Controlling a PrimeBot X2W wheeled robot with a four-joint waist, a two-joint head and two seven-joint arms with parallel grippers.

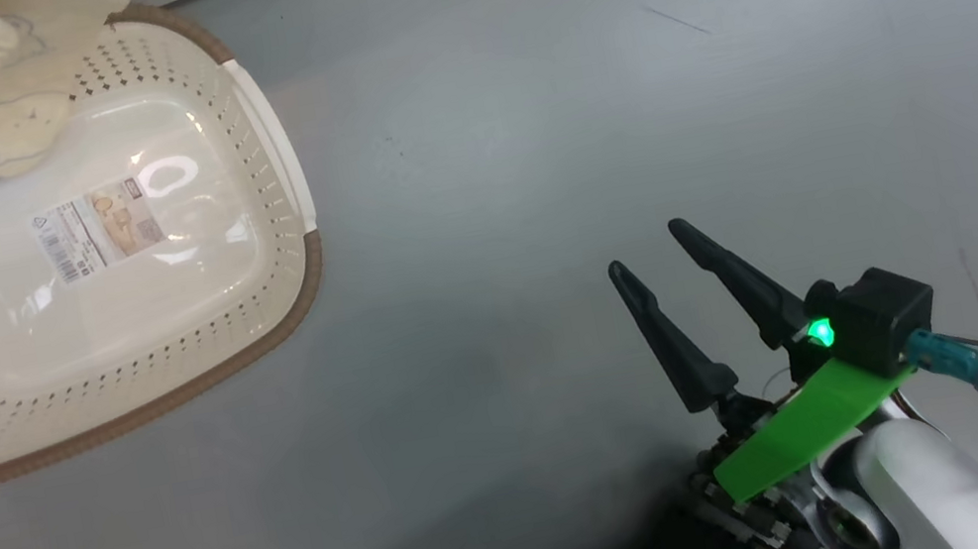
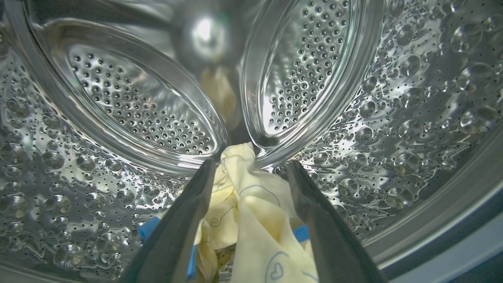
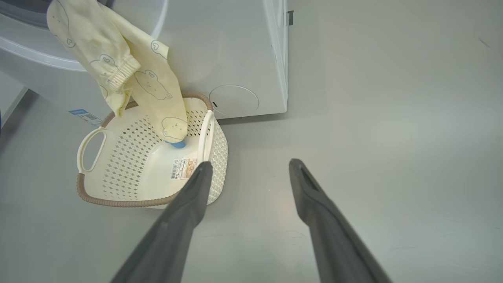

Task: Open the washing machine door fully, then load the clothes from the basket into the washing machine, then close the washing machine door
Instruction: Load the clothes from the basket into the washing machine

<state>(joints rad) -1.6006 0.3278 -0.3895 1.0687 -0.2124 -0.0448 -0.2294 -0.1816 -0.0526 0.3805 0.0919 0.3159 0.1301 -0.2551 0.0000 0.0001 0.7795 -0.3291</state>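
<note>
Loading: the left gripper (image 2: 250,164) is inside the washing machine (image 2: 412,118), fingers spread wide, the clothes (image 2: 255,220) loose between them. The right gripper (image 1: 646,249) is open, empty. One part hangs into the basket (image 3: 118,202); I think it needs lifting in next.

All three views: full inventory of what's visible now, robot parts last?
washing machine: one, white, behind the basket
drum: one, shiny steel, inside the machine
basket: one, cream with brown rim, on the floor
clothes: count unclear, pale yellow, hanging from the machine's front into the basket, also in the drum
floor: one, grey, all around
left gripper: one, dark, open, in the drum, cloth between its fingers
right gripper: one, dark, open, above the floor
</note>
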